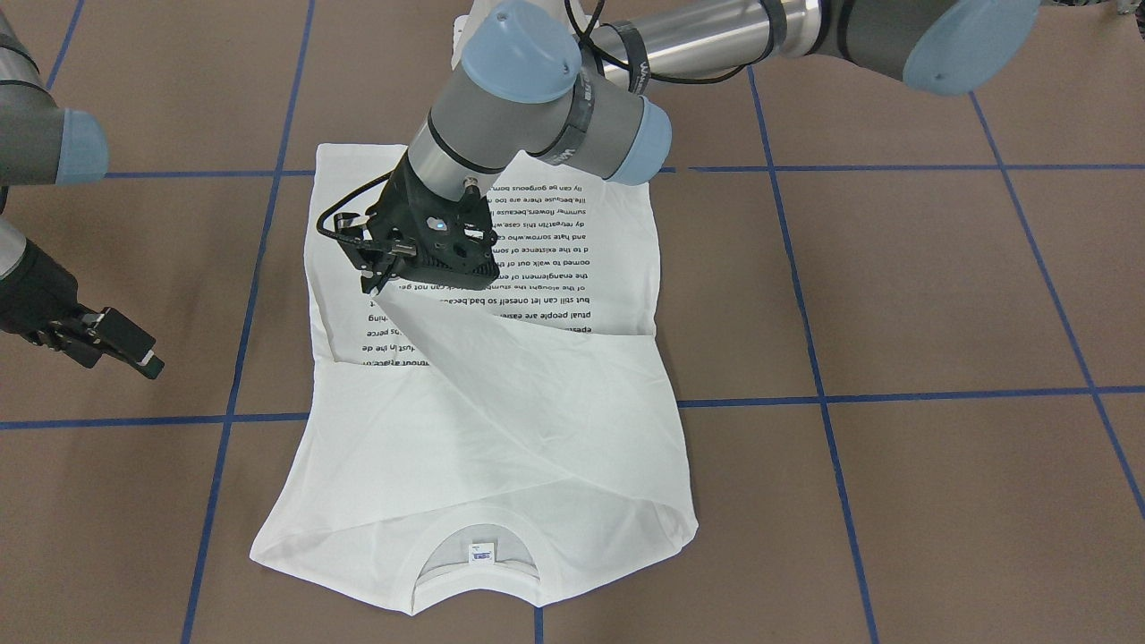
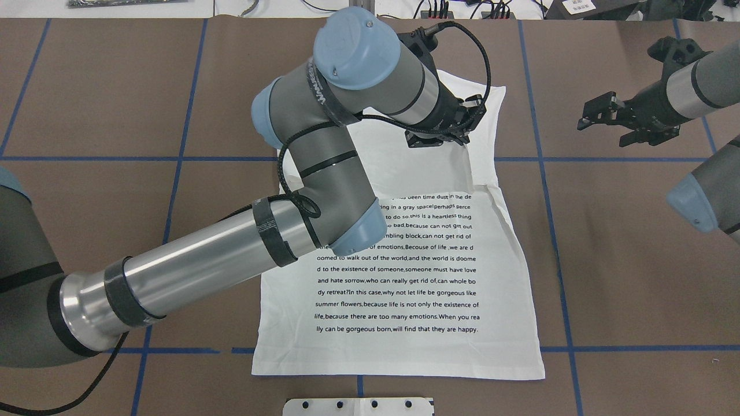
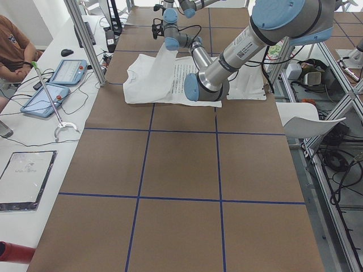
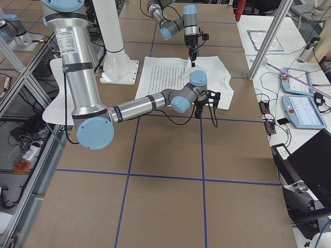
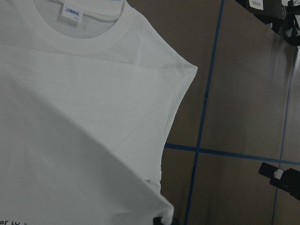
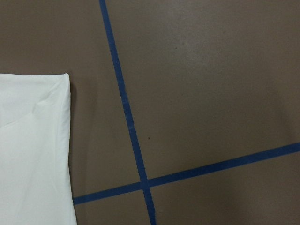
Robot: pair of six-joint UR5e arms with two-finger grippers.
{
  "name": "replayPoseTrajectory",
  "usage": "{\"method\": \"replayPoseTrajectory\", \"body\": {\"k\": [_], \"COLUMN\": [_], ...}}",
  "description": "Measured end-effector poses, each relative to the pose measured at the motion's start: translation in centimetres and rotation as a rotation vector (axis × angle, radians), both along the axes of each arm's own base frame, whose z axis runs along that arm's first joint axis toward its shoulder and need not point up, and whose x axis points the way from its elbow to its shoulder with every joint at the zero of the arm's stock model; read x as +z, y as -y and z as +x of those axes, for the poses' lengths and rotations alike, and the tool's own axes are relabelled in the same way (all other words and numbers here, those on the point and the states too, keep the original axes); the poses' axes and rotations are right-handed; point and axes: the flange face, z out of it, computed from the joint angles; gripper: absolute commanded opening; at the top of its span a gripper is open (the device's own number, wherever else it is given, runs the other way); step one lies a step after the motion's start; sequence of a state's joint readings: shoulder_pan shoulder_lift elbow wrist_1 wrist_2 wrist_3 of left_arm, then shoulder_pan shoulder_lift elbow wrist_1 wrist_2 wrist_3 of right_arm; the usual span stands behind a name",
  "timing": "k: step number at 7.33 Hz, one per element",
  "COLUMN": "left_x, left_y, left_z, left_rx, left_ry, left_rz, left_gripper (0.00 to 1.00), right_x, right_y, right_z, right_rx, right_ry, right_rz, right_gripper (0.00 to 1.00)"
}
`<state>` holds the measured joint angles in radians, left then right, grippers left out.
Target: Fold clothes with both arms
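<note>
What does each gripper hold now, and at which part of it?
The left gripper pinches the T-shirt at a raised corner of its plain white cloth. The right gripper holds nothing.

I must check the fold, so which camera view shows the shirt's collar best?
The exterior front-facing view: the shirt's whole collar and label lie unhidden. The left wrist view crops it; overhead, the left arm covers it; side views show it tiny; the right wrist view misses it.

Robotics lab: silver-grey tubular robot arms (image 3: 238,51), brown worktop (image 3: 181,164) with blue tape grid (image 3: 181,131), aluminium frame posts (image 3: 84,39), blue control tablets (image 3: 45,99) alongside.
</note>
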<state>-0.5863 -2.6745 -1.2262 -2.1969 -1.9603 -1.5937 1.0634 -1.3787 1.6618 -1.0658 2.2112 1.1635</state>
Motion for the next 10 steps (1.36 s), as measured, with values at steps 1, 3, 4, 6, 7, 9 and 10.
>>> {"method": "replayPoseTrajectory", "body": {"k": [1, 3, 4, 6, 7, 9, 10], "left_x": [0.0, 0.3, 0.2, -0.5, -0.6, -0.5, -0.6], "left_y": [-0.5, -1.4, -1.9, -3.2, -4.1, -4.5, -4.6], "left_z": [2.0, 4.9, 5.6, 7.9, 9.2, 11.1, 12.1], "left_rx": [-0.014, -0.019, -0.013, -0.023, -0.039, -0.062, -0.085], "left_ry": [0.002, 0.009, 0.011, 0.017, 0.015, 0.011, 0.009], "left_rz": [0.008, 0.014, 0.014, 0.020, 0.029, 0.040, 0.047], "left_gripper": [0.00, 0.00, 0.00, 0.00, 0.00, 0.00, 0.00], "right_x": [0.3, 0.7, 0.8, 0.9, 1.1, 1.2, 1.3], "right_y": [-0.1, -0.1, -0.2, -0.3, -0.4, -0.6, -0.7], "right_z": [0.4, 1.0, 1.1, 1.3, 1.4, 1.6, 1.6], "right_rx": [-0.007, -0.014, -0.015, -0.014, -0.014, -0.015, -0.015], "right_ry": [0.003, 0.001, 0.001, 0.000, -0.001, -0.003, -0.003], "right_rz": [-0.002, 0.004, 0.005, 0.004, 0.002, 0.002, 0.002], "right_gripper": [1.00, 1.00, 1.00, 1.00, 1.00, 1.00, 1.00]}}
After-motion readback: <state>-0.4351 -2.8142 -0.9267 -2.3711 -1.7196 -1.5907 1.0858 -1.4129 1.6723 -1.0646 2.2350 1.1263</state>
